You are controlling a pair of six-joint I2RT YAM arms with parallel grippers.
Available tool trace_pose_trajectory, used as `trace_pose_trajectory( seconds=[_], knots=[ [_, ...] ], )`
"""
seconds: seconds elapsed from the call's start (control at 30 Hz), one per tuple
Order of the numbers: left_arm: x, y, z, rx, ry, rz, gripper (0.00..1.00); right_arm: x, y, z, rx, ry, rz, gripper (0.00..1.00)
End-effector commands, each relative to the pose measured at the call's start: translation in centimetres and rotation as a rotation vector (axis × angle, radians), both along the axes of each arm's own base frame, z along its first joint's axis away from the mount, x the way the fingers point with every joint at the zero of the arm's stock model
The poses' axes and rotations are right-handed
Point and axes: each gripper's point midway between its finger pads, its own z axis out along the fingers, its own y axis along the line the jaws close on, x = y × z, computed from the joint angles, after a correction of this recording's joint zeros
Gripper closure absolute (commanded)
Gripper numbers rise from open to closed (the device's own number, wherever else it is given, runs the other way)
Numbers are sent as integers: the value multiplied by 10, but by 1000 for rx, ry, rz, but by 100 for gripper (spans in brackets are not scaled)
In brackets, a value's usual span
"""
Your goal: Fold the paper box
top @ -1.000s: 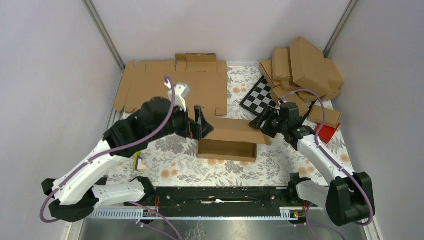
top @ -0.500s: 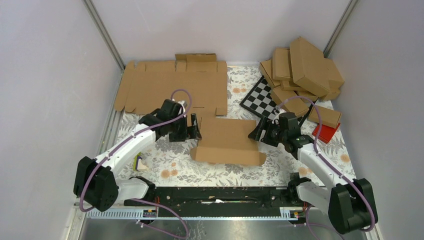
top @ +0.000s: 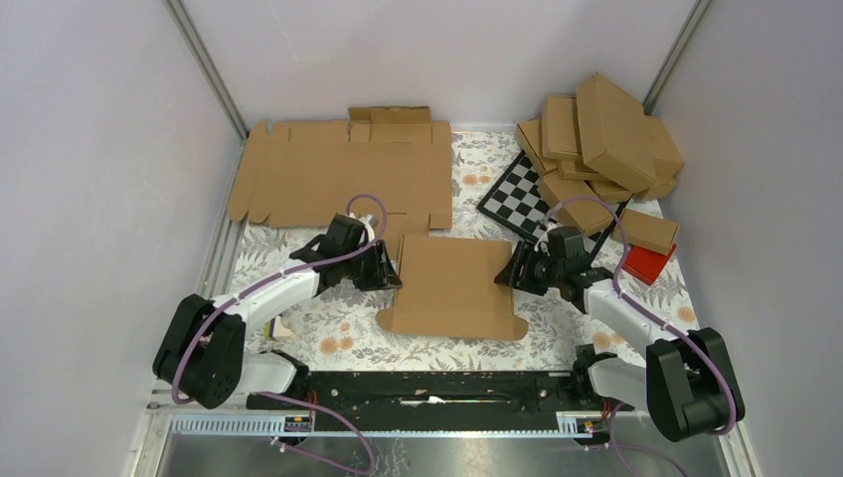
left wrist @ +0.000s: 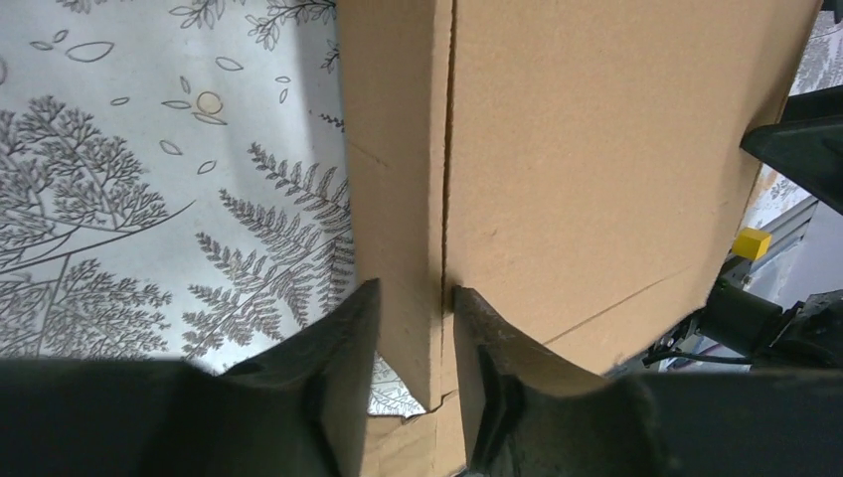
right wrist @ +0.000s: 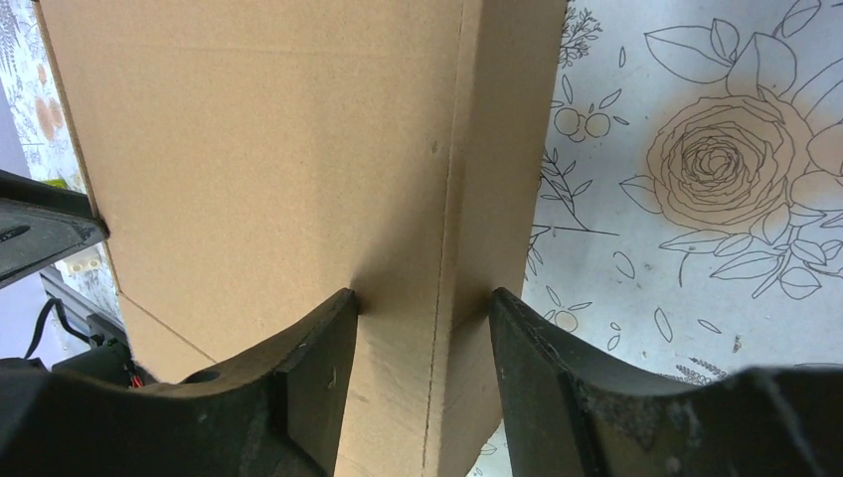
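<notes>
Floral-cloth counter (top: 328,343) takes up most of the top view. The big flat cardboard sheet (top: 328,179) lies up around 11 to 12 o'clock, and a pile of folded boxes (top: 606,134) is heaped at about 1 to 2 o'clock. The paper box (top: 452,283) sits dead centre, closed up with its broad brown face on top and the front flap edge toward 6 o'clock. Both arms are slung low over the counter, elbows bowed outward and forearms angling in toward the box, left arm coming in from 8 o'clock and right arm from 4 o'clock. A checkered board (top: 515,197) pokes out from under the pile at roughly 1 o'clock, just beyond the box's far right corner. The left tool (top: 383,266) is clamped on the box's left side wall, and its wrist view shows one finger on each side of that wall (left wrist: 413,298). The right tool (top: 517,268) is part open at the right side wall, straddling the folded edge (right wrist: 422,303). A small red block (top: 651,263) sits at 3 o'clock beside the right arm.
</notes>
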Motion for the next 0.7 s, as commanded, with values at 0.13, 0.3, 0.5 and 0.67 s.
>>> trace_pose_trajectory(
  seconds=[0.13, 0.3, 0.5, 0.67],
  knots=[
    [28, 0, -5, 33, -101, 19, 71, 16, -11, -2, -99, -50, -9, 41],
    [44, -6, 17, 35, -136, 11, 61, 31, -17, 19, -158, -90, 2, 18],
    [41, 14, 52, 129, -183, 26, 20, 31, -16, 33, -156, -103, 8, 16],
    [-2, 28, 54, 148, -120, 6, 17, 27, -10, 23, -127, -63, 26, 21]
  ],
)
